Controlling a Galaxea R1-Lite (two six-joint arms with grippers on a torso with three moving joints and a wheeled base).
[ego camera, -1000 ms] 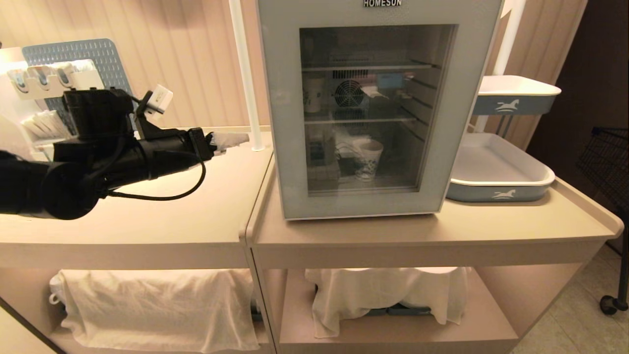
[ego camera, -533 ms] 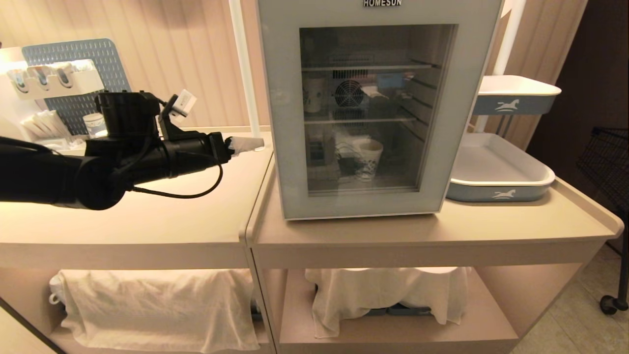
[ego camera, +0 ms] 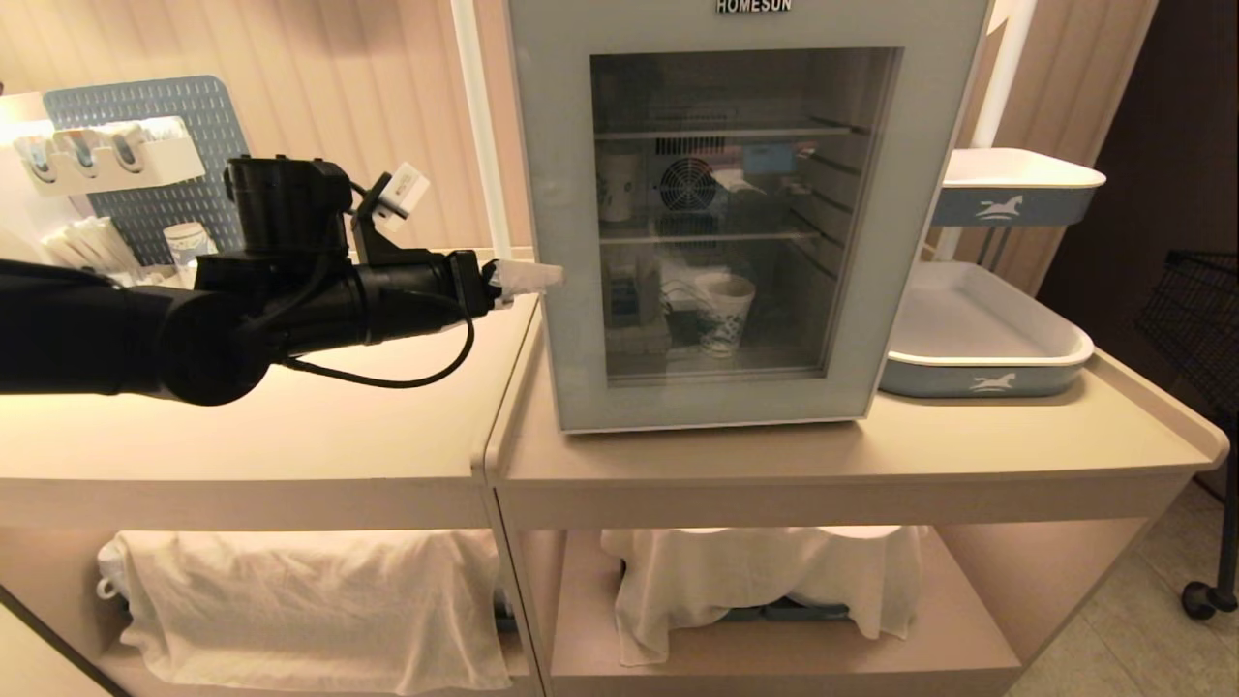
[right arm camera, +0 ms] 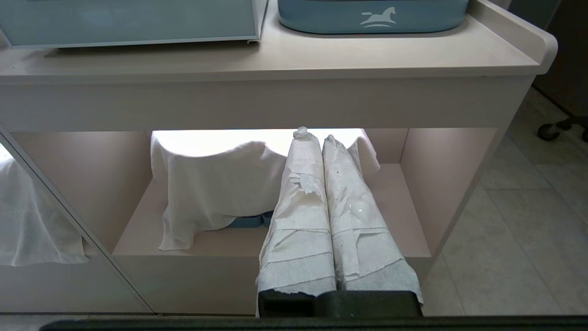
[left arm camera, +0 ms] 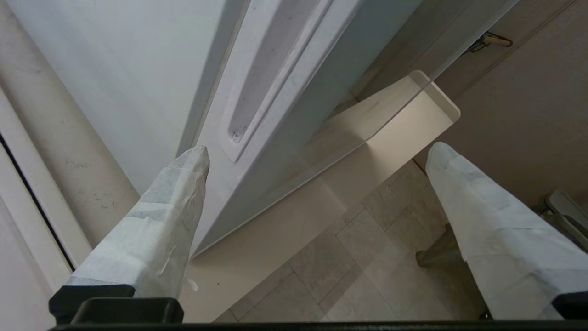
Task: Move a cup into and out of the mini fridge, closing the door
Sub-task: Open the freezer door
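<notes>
The mini fridge (ego camera: 745, 21) stands on the counter with its glass door (ego camera: 876, 290) shut. Behind the glass, the cup (ego camera: 728, 312), white with a blue pattern, stands upright on the lower shelf. My left gripper (ego camera: 528, 279) is level at the door's left edge, about mid-height. In the left wrist view the left gripper (left arm camera: 319, 151) is open and empty, one wrapped finger (left arm camera: 174, 216) close beside the door's side edge with its recessed grip (left arm camera: 262, 78). My right gripper (right arm camera: 313, 137) is shut on nothing, parked low before the counter's under-shelf.
A white pole (ego camera: 479, 145) rises just left of the fridge. Two grey-blue trays (ego camera: 978, 373) stand to its right. A rack with cups (ego camera: 106, 155) is at the back left. White cloths (ego camera: 310, 600) hang over the lower shelves. A second paper cup (ego camera: 617, 184) sits on the fridge's upper shelf.
My left arm has swung right, from over the left counter to the fridge door's left edge. The door and cup have not moved.
</notes>
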